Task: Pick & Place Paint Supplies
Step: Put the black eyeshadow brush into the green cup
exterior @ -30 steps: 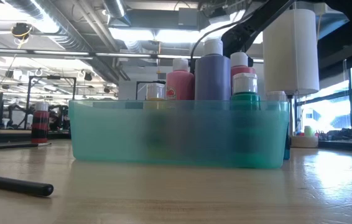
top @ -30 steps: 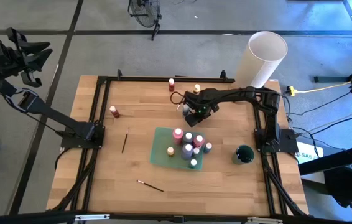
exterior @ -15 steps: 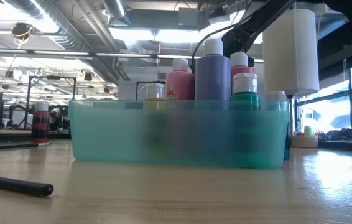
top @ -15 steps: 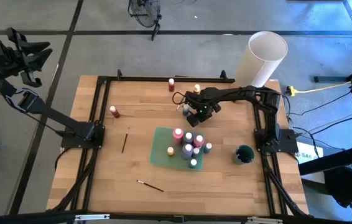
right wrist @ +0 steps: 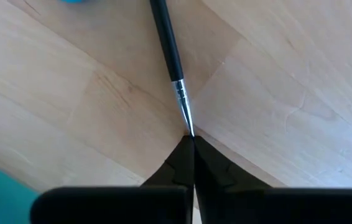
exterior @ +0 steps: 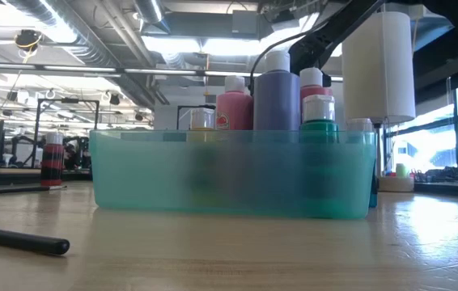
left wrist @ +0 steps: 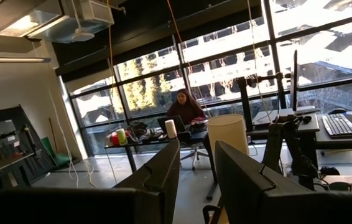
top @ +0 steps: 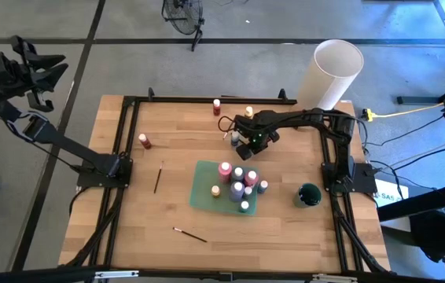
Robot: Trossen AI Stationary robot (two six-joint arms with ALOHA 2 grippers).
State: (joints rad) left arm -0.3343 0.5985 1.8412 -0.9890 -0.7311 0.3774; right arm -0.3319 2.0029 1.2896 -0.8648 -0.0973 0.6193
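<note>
My right gripper (top: 239,141) points down at the table behind the teal tray (top: 207,196), shut on a thin dark-handled brush (right wrist: 166,43) that lies on the wood. The tray holds several paint bottles (top: 237,189), pink, purple and green among them (exterior: 276,101). Loose bottles stand on the table: two red (top: 217,104) (top: 144,141) and a cream one (top: 248,112). Two more brushes (top: 158,178) (top: 189,234) lie on the wood. My left gripper (left wrist: 196,180) is raised off the table's far left corner, open, holding nothing. My right gripper pinches the brush's thin tip end (right wrist: 189,129), just past the metal ferrule (right wrist: 182,99), between the ends of its two fingers. The fingers come from above, pointing down. The dark handle runs away from the fingers and lies on the table.
A large white cylinder (top: 334,72) stands at the table's far right corner. A dark teal cup (top: 309,195) sits right of the tray. A black frame (top: 132,102) runs round the tabletop. A person sits at a desk in the room beyond (left wrist: 187,109).
My right gripper has stayed over the same spot behind the tray and has shut on the brush's tip end. The brush still lies on the table.
</note>
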